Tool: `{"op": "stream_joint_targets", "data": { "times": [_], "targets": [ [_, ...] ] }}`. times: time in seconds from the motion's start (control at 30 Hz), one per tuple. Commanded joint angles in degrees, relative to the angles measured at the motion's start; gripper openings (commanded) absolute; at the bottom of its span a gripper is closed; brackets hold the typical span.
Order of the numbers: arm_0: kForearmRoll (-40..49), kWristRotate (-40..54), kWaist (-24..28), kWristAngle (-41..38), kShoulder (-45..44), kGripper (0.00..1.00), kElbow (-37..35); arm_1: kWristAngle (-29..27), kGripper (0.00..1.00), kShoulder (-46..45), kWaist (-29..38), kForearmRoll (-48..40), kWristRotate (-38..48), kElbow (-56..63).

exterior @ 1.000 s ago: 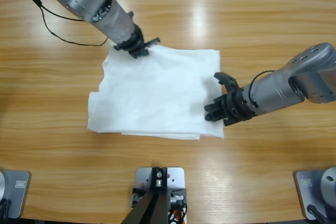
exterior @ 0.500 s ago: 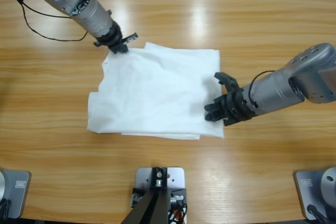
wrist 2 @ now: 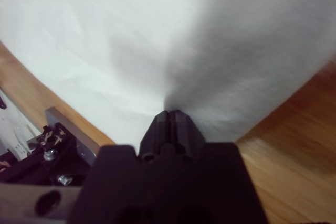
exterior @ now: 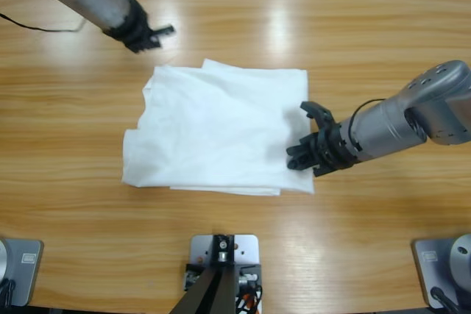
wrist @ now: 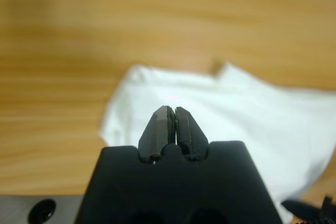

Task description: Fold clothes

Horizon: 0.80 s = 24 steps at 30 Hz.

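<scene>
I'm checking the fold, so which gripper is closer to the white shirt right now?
Right. The right gripper is at the T-shirt's right edge, touching the cloth; the left gripper sits off its upper left corner, jaws shut, holding nothing.

Left gripper (wrist: 174, 109): black jaws pressed together, nothing between them. White T-shirt (wrist: 252, 114): folded flat, beyond the fingertips, spreading to their right. Wooden table (wrist: 79, 35): bare above and left of fingertips.

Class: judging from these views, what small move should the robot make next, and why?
Probably the left gripper should keep moving away from the shirt, to the far left. It hovers shut and empty over bare table, while the right gripper is shut on the shirt's right edge, and the shirt lies folded and flat.
</scene>
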Motion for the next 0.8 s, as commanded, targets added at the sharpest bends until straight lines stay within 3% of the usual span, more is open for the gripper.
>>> {"op": "stream_joint_targets", "data": {
  "times": [0.03,0.3,0.53,0.67,0.8],
  "targets": [
    [-1.7,-4.0,-3.0,0.2,7.1,0.0,2.3,-0.1,0.0,6.3,0.6,0.2,0.5,3.2],
    [-1.8,-3.2,7.3,-1.2,13.3,0.0,1.7,0.0,0.0,6.2,0.6,0.5,0.5,3.1],
    [-1.8,-2.5,11.8,-0.1,2.9,0.0,2.0,-0.2,0.0,7.7,0.6,0.5,0.5,2.8],
    [-1.1,-1.7,8.4,-0.1,-7.1,0.0,4.5,-0.4,0.0,7.3,0.6,0.5,0.5,3.0],
    [-1.0,-8.9,-3.4,-1.7,-17.4,0.0,17.5,-0.6,0.0,7.0,0.6,0.4,0.5,3.2]
  ]
}}
